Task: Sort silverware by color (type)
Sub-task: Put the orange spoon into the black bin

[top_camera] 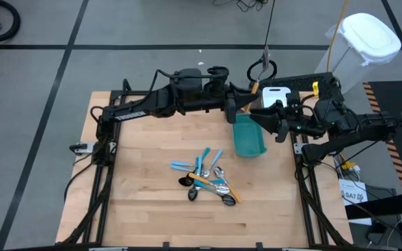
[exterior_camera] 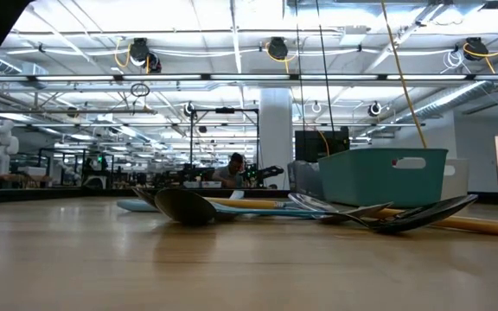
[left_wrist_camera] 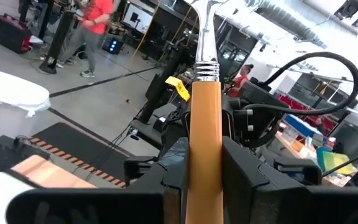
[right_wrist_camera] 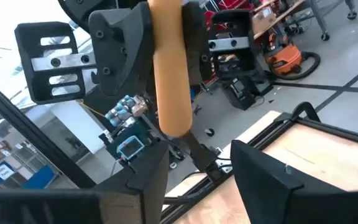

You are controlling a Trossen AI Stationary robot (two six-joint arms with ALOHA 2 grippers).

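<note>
I am handing an orange-handled utensil (left_wrist_camera: 205, 155) between the two arms, raised above the far right part of the counter (top_camera: 138, 209), over the teal bin (top_camera: 248, 137). The left gripper (left_wrist_camera: 204, 186) has its fingers clamped narrow on the orange handle, its silver neck pointing away from the wrist. The right gripper (right_wrist_camera: 194, 168) faces it with fingers spread wide on either side of the handle's rounded end, not touching it. The rest of the silverware pile (top_camera: 206, 180) lies in a tangle near the middle of the counter: light blue handles, more orange handles with silver heads, and dark spoons, overlapping each other.

My worry is the drop. Only one gripper holds the utensil, and I judge that if it lets go off-centre the piece could glance off the bin's rim and skid toward the right edge of the counter. The two grippers are also very close together, so a careless retreat could knock them. A white bin (top_camera: 276, 94) sits just beyond the teal one at the far edge, leaving little slack there. The near half and left side of the counter offer open room to withdraw.
</note>
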